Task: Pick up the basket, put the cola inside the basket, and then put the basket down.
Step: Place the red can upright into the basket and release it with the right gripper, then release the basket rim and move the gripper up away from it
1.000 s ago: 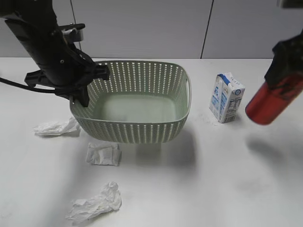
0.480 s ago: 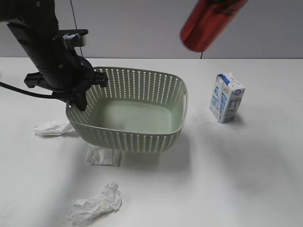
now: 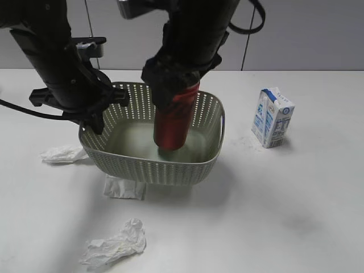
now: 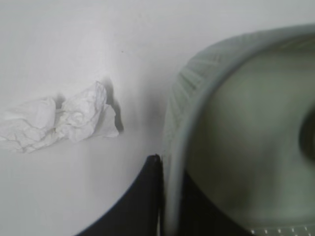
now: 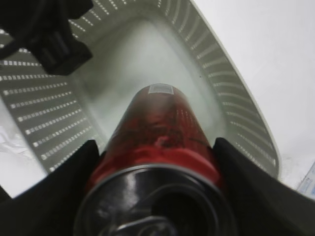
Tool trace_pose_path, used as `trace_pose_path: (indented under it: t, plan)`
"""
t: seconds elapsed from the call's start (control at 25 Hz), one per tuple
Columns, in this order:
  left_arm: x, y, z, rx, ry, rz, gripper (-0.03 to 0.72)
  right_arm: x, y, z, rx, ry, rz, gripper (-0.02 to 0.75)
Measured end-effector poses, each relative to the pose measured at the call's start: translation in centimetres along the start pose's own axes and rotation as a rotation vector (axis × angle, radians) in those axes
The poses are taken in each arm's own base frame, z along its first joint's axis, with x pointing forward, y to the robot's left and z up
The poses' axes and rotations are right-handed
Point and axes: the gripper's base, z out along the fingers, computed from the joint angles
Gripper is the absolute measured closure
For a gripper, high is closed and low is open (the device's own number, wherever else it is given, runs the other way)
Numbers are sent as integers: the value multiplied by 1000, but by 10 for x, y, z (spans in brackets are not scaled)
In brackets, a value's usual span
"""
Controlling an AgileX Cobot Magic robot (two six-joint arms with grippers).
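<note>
1. While the left gripper [image 3: 94, 111] clamps the near-left rim of the pale sage-green perforated plastic basket [image 3: 187, 168], the right gripper [image 3: 176, 85] lowers the tall red cola can [image 3: 172, 128] into it, jaws closed round the can's upper half.

2. Seen from the room, the basket looks tilted and partly raised, its left side held up off the white table [image 3: 284, 216]; the can hangs upright inside the walls, its base at or just above the floor, and contact cannot be confirmed.

3. From the right wrist camera, the can [image 5: 157, 128] points down at the middle of the basket's floor [image 5: 123, 64], black fingers [image 5: 248, 196] pressed on either side.

4. From the left wrist camera, one dark finger [image 4: 142, 196] sits against the outside of the rim [image 4: 172, 147]; the inner finger is not clearly shown.

5. Judged from this, the placing step is nearly done: next the can must settle on the floor, the right jaws part, and that arm rise straight out without tipping the can.

6. Nearby lie three crumpled white tissues [image 3: 114, 244], one folded sheet [image 3: 124, 185] just under the basket's front edge, which could leave the basket resting unevenly once lowered.

7. A small blue-and-white drink carton [image 3: 272, 117] stands apart to the right, out of the way.
</note>
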Motion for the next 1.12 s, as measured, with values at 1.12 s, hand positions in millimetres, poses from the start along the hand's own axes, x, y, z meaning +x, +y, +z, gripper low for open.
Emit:
trace_pose_path:
  t: [1.12]
  plan:
    - [4, -5, 1, 60, 44, -65, 686, 49, -149, -103, 168, -147, 460, 131]
